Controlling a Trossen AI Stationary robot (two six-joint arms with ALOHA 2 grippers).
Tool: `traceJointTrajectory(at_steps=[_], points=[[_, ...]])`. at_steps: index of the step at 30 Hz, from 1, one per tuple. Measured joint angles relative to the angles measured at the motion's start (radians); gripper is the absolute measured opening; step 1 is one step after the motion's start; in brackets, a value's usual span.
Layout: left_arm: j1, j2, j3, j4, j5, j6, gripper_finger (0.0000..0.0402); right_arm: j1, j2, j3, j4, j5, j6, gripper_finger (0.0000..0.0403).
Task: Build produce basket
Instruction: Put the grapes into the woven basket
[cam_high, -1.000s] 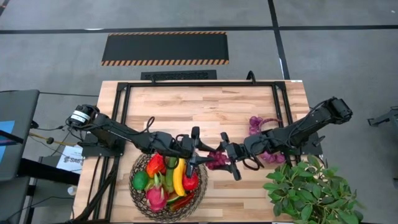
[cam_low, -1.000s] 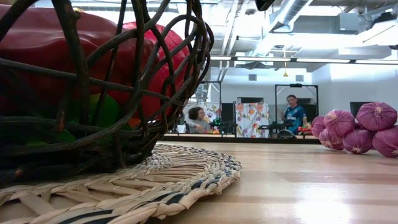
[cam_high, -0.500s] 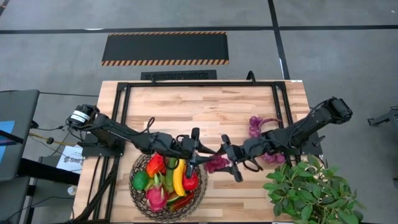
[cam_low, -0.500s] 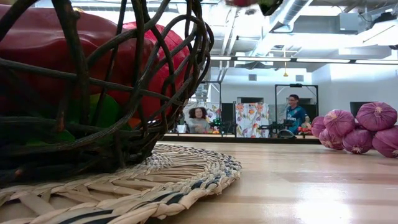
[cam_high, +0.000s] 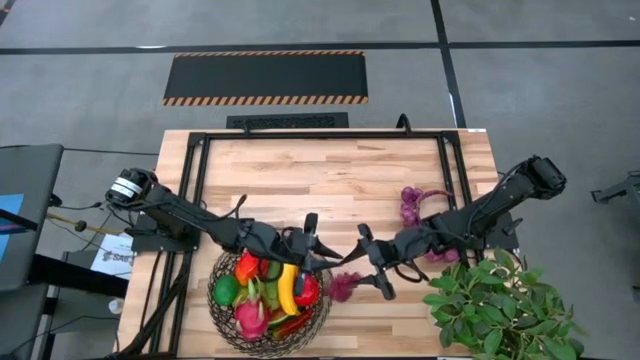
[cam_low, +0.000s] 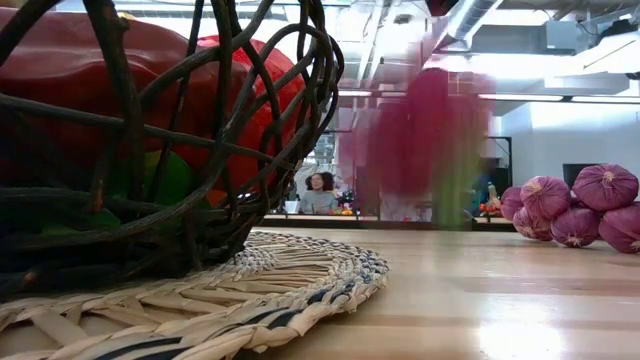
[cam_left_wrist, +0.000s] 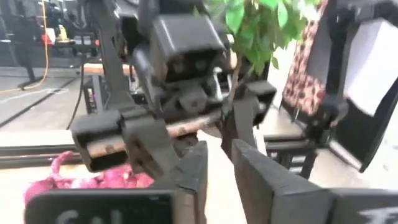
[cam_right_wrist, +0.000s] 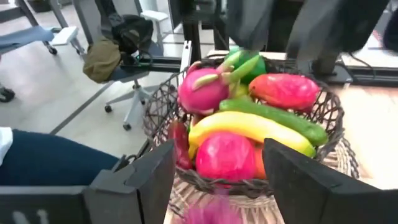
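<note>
On wooden table (cam_high: 330, 170), basket (cam_high: 222, 310), woven mat (cam_low: 300, 275)

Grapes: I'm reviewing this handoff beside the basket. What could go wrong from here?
1. The grapes are outside the basket rim, and the open right gripper is not holding them. They may end up on the table instead of in the basket.
2. The left gripper and the right gripper are close together above the grapes, so a reach for them could knock the arms together.

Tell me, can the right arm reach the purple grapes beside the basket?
Probably yes: the open right gripper is close beside the grapes, with nothing between; the basket is on their other side.
</note>
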Motion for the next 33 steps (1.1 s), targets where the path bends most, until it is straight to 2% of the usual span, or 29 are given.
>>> traceJointTrajectory(at_steps=[3, 8, 11, 14, 20, 26, 33], points=[[-0.013, 0.001, 0.000, -0.002, -0.005, 0.026, 0.0103, -0.002, 0.000, 0.000, -0.003, 0.001, -0.012, 0.0260], [-0.025, 0.000, 0.000, -0.046, -0.080, 0.036, 0.0213, -0.002, 0.000, 0.000, -0.075, 0.011, 0.019, 0.0260], [-0.025, 0.000, 0.000, -0.086, -0.091, -0.007, 0.0272, -0.002, 0.011, 0.000, -0.194, 0.030, 0.064, 0.0260], [-0.025, 0.001, 0.000, -0.116, -0.086, -0.067, 0.0308, -0.009, 0.072, 0.000, -0.261, 0.020, 0.096, 0.0260], [-0.025, 0.001, 0.000, -0.118, -0.085, -0.078, 0.0322, -0.019, 0.225, 0.000, -0.181, -0.078, 0.073, 0.0260], [-0.024, 0.001, 0.000, -0.122, -0.085, -0.109, 0.0323, -0.076, 0.369, 0.000, -0.151, -0.076, 0.055, 0.0260], [-0.024, 0.001, 0.000, -0.127, -0.085, -0.114, 0.0323, -0.110, 0.445, 0.001, -0.142, -0.106, 0.063, 0.0254]])
